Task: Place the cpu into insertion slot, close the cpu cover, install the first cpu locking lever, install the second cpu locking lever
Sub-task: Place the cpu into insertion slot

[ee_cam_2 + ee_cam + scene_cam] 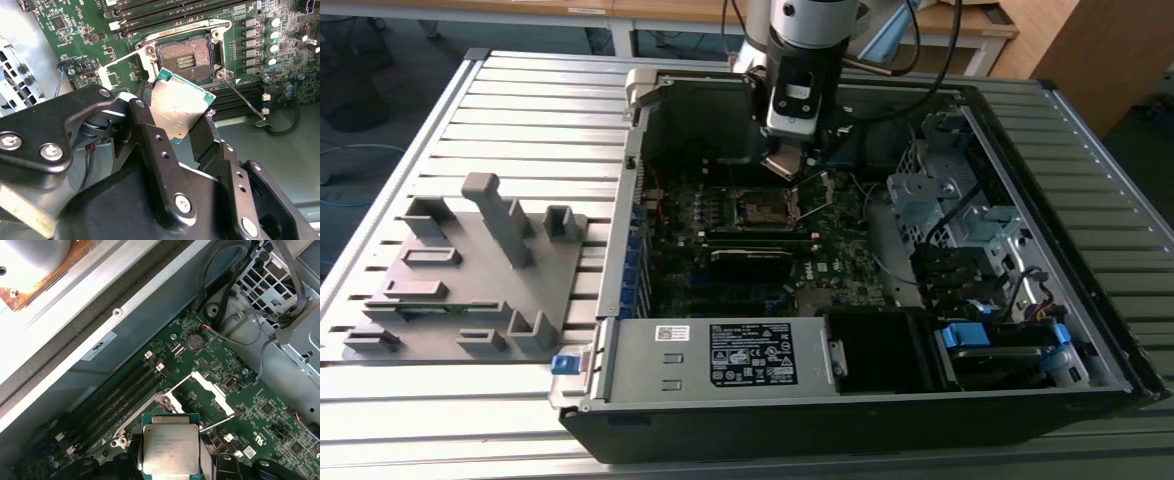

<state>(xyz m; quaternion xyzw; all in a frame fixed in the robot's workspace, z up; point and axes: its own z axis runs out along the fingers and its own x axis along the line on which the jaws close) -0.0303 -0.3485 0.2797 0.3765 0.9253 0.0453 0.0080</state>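
**Above the open socket, the claw is carrying the chip**

Inside the open black computer case (854, 420), which is lying on the slatted grey metal desk (520, 90), the black two-fingered claw (179, 116) is clenching the small flat square cpu (185, 105) with the dull silver-grey metal top. Its fingers (145, 107) are pressing on opposite edges of the chip. The cpu is hanging tilted over the green motherboard (75, 30), close to the square black insertion slot (186, 55) with the silvery rim, and is not sitting in it. The slot's contact field is lying bare. The thin silver metal cpu cover (207, 385) is standing swung open beside the slot. A thin wire locking lever (245, 100) is angling outward from a corner of the slot. On the desk, at the exterior view's left of the case, a grey moulded fixture block (467, 270) is resting.
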